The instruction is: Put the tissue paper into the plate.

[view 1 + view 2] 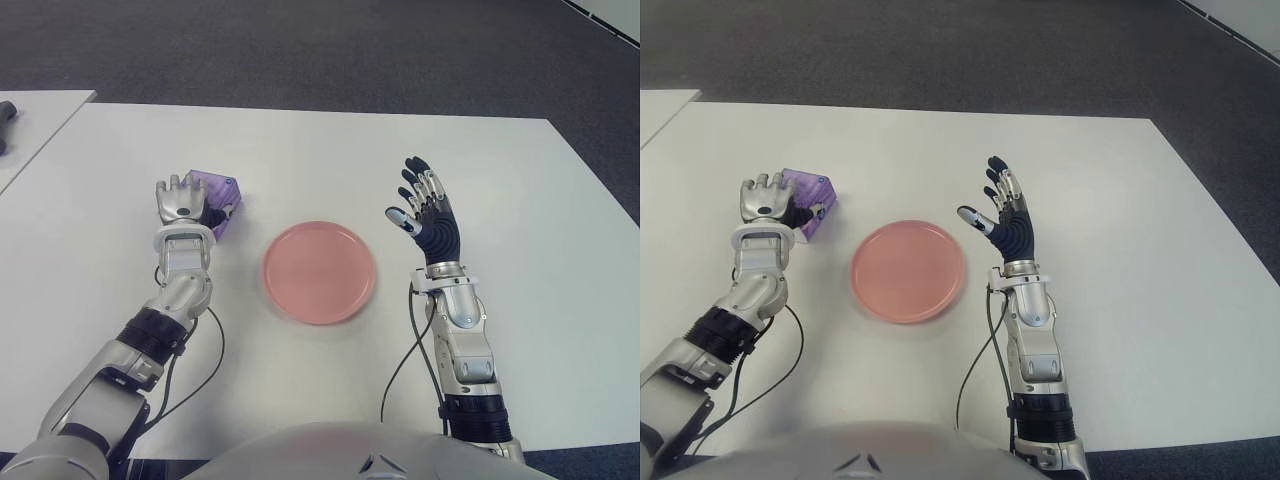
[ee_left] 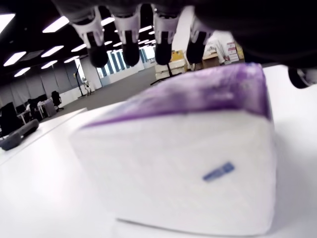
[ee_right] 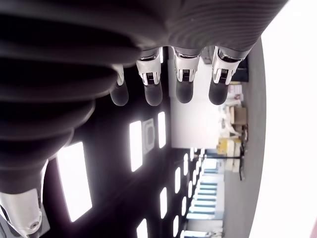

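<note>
**Op:** Where's the tissue & what's it look like?

**Me:** Tissue pack (image 1: 222,200) sits on the table (image 1: 330,150), on my left, just left of the plate (image 1: 320,271) but not touching it. It's a small soft block: purple on top, white sides, w/ a tiny blue mark on the white face in the left wrist view (image 2: 218,172). Looks tilted a bit, one corner toward the plate.

**Op:** Left hand got it?

**Me:** My left hand (image 1: 182,203) is right at the pack's near-left side. Fingers (image 2: 128,37) are apart and reach over the purple top; fingertips hang above it w/ a gap showing in the wrist view. Thumb is at the pack's right side, but I can't tell if it touches the pack. Not clamped on it as far as I can see. Pack is down on the table, not lifted.

**Op:** Right hand?

**Me:** My right hand (image 1: 424,208) is up, right of the plate, palm toward it, fingers spread & straight, holding nothing. Its wrist view shows only the fingertips (image 3: 184,79) apart, w/ ceiling lights behind.

**Op:** Plate?

**Me:** Pink, round, shallow, middle of the table betw. my hands, nothing in it.

**Op:** Anything in the way?

**Me:** Betw. pack & plate just bare white tabletop. Black cables (image 1: 205,360) run along both forearms over the table, nearer me than the plate. A 2nd white table (image 1: 40,115) stands at far left w/ a dark object (image 1: 6,112) at its edge; can't tell what it is. Dark carpet (image 1: 300,50) beyond.
</note>
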Robot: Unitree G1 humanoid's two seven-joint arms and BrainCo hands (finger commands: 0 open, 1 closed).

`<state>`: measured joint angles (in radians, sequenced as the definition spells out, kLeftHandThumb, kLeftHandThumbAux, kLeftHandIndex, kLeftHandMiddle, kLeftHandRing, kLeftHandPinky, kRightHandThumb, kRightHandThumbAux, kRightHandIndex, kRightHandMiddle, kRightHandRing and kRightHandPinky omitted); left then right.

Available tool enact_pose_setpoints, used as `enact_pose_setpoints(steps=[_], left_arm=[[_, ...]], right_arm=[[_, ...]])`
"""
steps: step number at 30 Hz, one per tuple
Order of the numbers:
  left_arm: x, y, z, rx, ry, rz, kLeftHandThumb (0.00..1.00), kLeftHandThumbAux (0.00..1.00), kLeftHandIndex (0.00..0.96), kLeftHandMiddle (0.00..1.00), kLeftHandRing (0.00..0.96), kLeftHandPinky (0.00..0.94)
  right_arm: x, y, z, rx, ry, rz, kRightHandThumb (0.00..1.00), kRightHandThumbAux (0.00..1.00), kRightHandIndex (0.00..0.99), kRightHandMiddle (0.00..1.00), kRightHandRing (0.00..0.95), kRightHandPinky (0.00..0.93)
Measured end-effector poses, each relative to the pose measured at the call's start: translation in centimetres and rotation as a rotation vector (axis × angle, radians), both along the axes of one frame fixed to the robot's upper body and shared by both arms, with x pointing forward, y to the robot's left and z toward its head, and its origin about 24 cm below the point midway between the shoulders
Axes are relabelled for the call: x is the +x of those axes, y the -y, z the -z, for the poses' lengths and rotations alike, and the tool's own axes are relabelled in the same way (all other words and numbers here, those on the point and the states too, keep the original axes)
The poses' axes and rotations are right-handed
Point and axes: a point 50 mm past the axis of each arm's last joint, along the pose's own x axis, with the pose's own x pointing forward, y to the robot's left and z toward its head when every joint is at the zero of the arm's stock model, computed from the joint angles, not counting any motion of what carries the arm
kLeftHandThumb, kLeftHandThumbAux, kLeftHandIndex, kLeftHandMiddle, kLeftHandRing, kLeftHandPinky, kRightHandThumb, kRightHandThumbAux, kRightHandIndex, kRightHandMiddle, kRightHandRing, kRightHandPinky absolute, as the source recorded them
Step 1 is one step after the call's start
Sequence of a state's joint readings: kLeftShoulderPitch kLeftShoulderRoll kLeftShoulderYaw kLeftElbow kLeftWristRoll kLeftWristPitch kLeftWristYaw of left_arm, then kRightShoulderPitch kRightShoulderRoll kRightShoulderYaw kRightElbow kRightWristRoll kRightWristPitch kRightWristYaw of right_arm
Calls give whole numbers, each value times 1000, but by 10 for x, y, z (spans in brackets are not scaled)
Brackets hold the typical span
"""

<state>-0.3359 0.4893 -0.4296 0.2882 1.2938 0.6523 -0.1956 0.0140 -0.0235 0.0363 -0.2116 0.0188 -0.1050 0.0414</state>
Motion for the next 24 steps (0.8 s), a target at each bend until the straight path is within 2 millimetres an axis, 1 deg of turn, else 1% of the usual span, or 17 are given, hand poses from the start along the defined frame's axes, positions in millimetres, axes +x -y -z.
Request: enact_pose_setpoints(steps=[11,24], left_arm=[[4,1,5,1,-2,10,0,66,0,0,0,0],[5,0,16,29,14,11,0,35,0,0,0,0]], right_arm=[[0,4,0,-5,-2,4,198,620,0,0,0,0],[-1,6,1,-4,-7,4,198,620,0,0,0,0]])
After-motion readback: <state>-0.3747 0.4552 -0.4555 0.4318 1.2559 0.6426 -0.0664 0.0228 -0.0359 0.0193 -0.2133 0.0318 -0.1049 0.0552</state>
